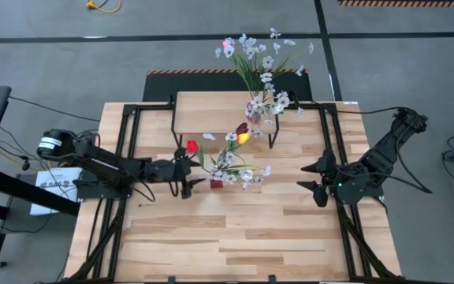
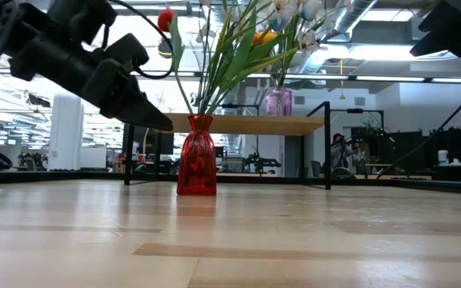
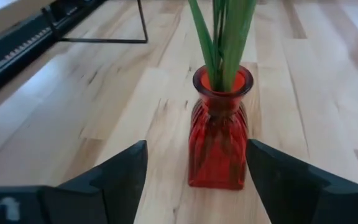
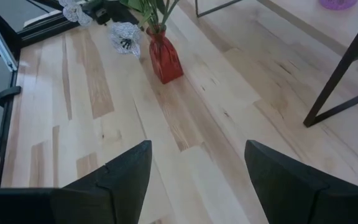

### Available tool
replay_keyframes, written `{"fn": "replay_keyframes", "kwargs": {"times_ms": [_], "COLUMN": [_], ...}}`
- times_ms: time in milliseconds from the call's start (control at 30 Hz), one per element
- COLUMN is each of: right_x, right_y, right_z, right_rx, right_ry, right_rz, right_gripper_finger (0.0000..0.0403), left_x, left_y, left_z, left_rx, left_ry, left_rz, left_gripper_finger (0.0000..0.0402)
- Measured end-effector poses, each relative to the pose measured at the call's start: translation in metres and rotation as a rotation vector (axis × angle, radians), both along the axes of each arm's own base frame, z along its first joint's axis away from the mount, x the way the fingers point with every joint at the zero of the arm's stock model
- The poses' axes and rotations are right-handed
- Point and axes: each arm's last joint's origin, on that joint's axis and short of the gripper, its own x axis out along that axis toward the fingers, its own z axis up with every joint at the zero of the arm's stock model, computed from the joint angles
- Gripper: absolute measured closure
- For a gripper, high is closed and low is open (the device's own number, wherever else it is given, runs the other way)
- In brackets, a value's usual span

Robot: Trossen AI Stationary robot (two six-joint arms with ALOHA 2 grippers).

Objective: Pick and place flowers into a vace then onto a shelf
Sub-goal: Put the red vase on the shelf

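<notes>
The left claw (image 3: pixel 194 180) is gaping wide, holding nothing, beside the red vase (image 3: pixel 219 134) of flowers (image 1: pixel 231 154) sitting on the tabletop (image 1: pixel 235 237) near the shelf (image 1: pixel 211 106). Closing off-centre risks tipping it.

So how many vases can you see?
2. A red vase stands on the table, just in front of the left pincer. A purple vase stands on the shelf. Both hold flowers.
</notes>
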Motion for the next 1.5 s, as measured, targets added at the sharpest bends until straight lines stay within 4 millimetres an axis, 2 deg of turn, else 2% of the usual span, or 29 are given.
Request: {"fn": "replay_keyframes", "kwargs": {"times_ms": [400, 733, 1067, 1500], "right_x": [0.008, 0.01, 0.011, 0.011], "right_y": [0.007, 0.01, 0.011, 0.012], "right_z": [-0.005, -0.008, -0.008, -0.008], "right_rx": [-0.025, -0.037, -0.024, -0.005], "right_ry": [0.028, 0.042, 0.046, 0.053], "right_rz": [0.0, 0.001, 0.01, 0.025], "right_gripper_finger": [0.0153, 0.0153, 0.0153, 0.0153], "left_x": [0.004, 0.005, 0.036, 0.04], "left_y": [0.025, 0.025, 0.029, 0.031], "left_z": [0.007, 0.007, 0.001, 0.005], "left_rx": [-0.022, -0.06, -0.095, -0.047], "left_ry": [-0.068, -0.074, -0.001, -0.02], "left_rz": [-0.084, -0.147, -0.214, -0.253], "left_gripper_finger": [0.0138, 0.0138, 0.0138, 0.0138]}}
